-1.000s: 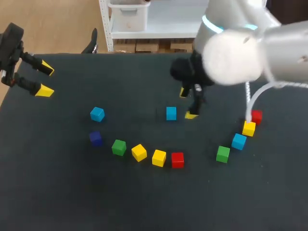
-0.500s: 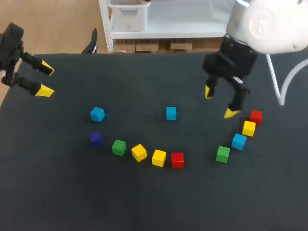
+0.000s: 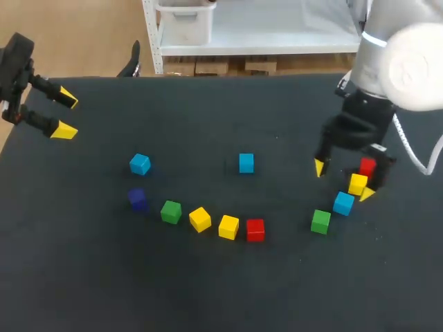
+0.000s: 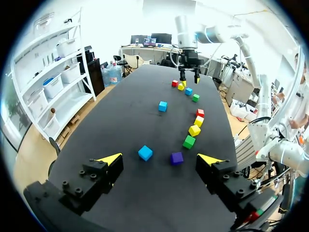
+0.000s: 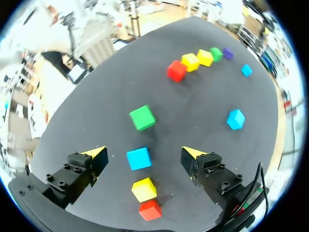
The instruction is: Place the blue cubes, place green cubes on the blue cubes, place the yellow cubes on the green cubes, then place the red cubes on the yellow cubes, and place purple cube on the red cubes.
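Since a second ago my right gripper [image 3: 342, 181] has swung away from the mid blue cube [image 3: 246, 163] to the right-hand cluster. Its fingers are spread wide and hold nothing. My left gripper [image 3: 52, 114] has not shifted: also spread and empty, at the far left edge of the table [image 3: 221, 290], well apart from every cube.

Right wrist view: the right blue cube [image 5: 139, 158] lies between my open fingers, untouched. How high I am above it, I cannot tell. A yellow cube [image 5: 144, 189] and a red cube [image 5: 150, 210] lie back under the wrist, and a green cube [image 5: 142, 117] lies ahead.

Handling, my judgement: small, light, rigid blocks with flat, smooth faces. Pinch two opposite side faces squarely. The yellow one sits just beside the blue, so the fingers must drop in without nudging it. Being light, they will skid easily; release gently when stacking.

Rest of the table, near to far: a row of near red cube [image 3: 255, 229], two yellow cubes [image 3: 228, 227] [image 3: 200, 219] and left green cube [image 3: 171, 211]. Just beyond its left end is the purple cube [image 3: 138, 198], then the left blue cube [image 3: 140, 164].

Totals: blue three, green two, yellow three, red two, purple one.
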`<state>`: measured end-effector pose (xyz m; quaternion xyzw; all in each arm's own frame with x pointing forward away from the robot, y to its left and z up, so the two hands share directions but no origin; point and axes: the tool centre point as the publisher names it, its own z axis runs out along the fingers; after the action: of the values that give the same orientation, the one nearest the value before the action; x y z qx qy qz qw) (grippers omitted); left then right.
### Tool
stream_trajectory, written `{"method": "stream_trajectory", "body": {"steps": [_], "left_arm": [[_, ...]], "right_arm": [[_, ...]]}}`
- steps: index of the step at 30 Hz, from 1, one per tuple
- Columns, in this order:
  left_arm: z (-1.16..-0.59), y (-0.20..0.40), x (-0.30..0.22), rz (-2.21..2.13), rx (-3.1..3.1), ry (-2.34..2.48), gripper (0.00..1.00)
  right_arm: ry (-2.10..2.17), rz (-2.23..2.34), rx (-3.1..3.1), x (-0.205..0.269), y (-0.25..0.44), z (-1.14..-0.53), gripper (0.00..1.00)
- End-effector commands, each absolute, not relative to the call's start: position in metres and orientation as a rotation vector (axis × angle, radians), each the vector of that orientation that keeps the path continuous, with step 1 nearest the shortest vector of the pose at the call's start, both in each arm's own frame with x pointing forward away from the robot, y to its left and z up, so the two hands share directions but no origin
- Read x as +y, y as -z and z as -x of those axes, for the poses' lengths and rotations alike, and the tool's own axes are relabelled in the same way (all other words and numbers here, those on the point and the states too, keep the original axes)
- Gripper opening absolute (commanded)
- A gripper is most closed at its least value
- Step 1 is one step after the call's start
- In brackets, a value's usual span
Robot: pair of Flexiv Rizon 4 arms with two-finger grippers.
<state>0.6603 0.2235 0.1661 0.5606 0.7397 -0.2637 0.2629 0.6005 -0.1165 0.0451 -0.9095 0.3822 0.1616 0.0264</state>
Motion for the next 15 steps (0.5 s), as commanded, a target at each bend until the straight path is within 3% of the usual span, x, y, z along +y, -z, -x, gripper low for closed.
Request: {"method": "stream_trajectory", "body": {"steps": [1, 15], "left_arm": [[-0.661, -0.165, 0.224, -1.519, 1.997, 0.716, 1.0], [-0.661, -0.165, 0.224, -1.519, 1.997, 0.716, 1.0]], "right_arm": [[-0.547, 2.857, 1.058, -0.125, -0.042, -0.604, 1.0], [-0.546, 2.895, 0.825, -0.13, -0.02, -0.609, 1.0]]}}
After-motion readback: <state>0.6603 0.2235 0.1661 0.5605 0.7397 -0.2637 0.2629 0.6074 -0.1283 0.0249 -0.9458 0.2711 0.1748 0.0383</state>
